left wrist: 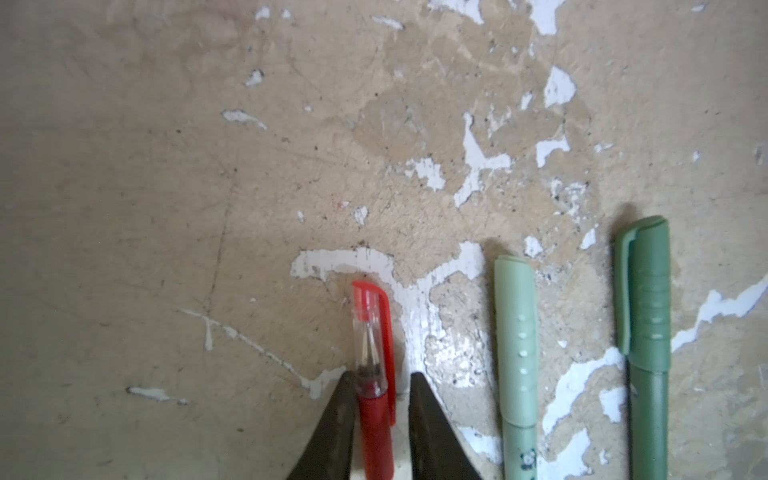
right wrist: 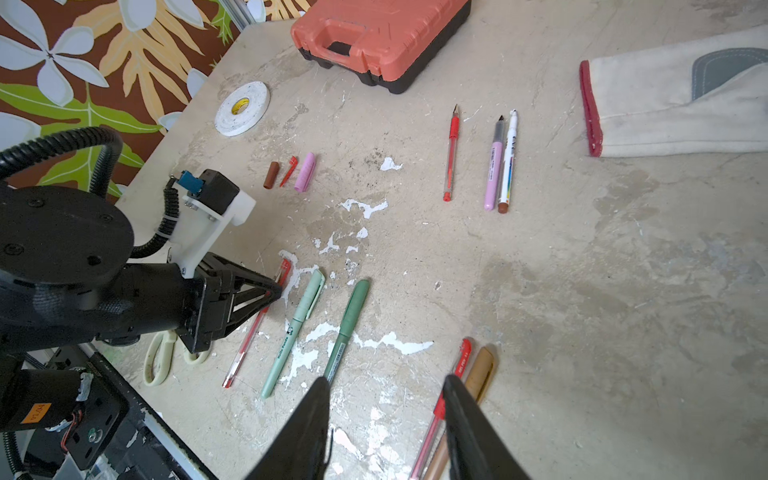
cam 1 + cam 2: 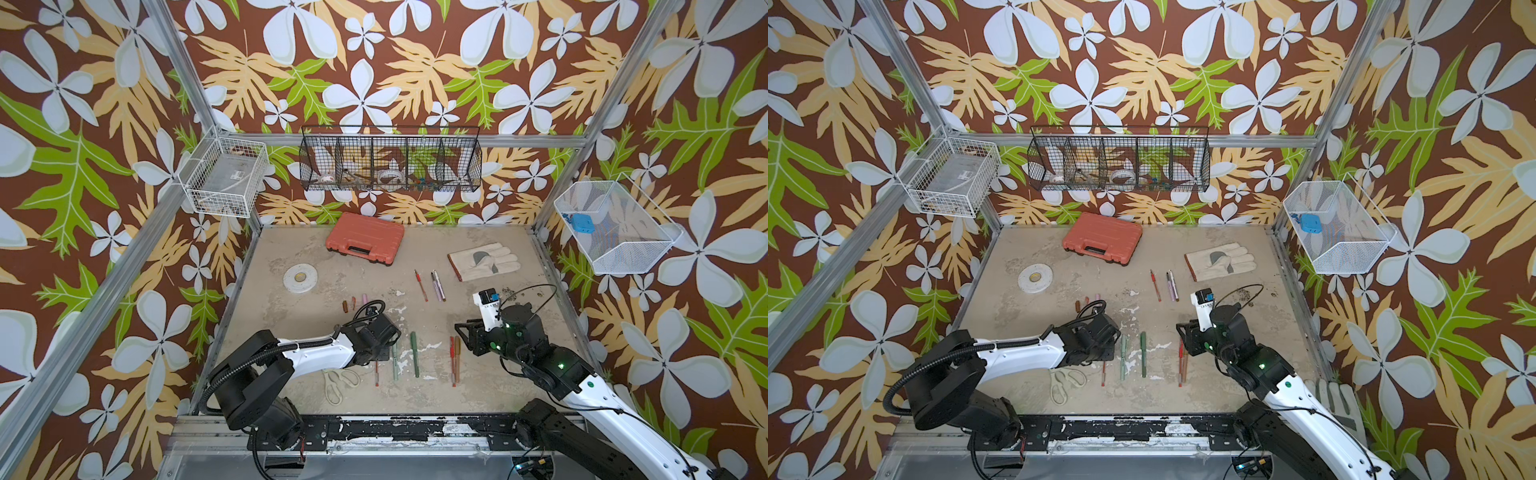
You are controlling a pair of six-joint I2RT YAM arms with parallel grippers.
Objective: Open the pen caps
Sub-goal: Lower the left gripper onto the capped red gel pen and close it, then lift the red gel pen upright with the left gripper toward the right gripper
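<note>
Red plastic marks the workpiece: the red pen (image 1: 376, 432) lies flat on the table (image 1: 145, 187) with its red cap (image 1: 371, 328) seated; my left gripper (image 1: 380, 384) stands narrowly spread astride the cap near its mouth, with one of its fingers (image 1: 338, 419) against the cap and the opposite one just short of the clip, so nothing is pinched yet. The step in hand, as I judge it, is to clamp the barrel so the cap can be drawn off. Close squarely on the round barrel, not on the clip, which looks thin and liable to flex; grip behind the cap's mouth so the cap is free to slide; bear lightly downward while closing, since a smooth cylinder may roll; pull along the pen's axis only. My right gripper (image 2: 385, 379) hangs spread and empty above the table, near the red-capped pen (image 2: 461, 361) and the gold pen (image 2: 482, 370); it is not yet placed to take the cap. The red cap is clear-walled with a solid tip and clip, and the nib shows through; the pale green cap (image 1: 517, 345) is matte with a row of raised dots; the dark green cap (image 1: 646, 291) is ribbed with a broad clip; the table is rough beige, flaking to white. A brown cap (image 2: 272, 174), a loose red cap (image 2: 289, 171) and a pink cap (image 2: 305, 171) lie off their pens, side by side.
</note>
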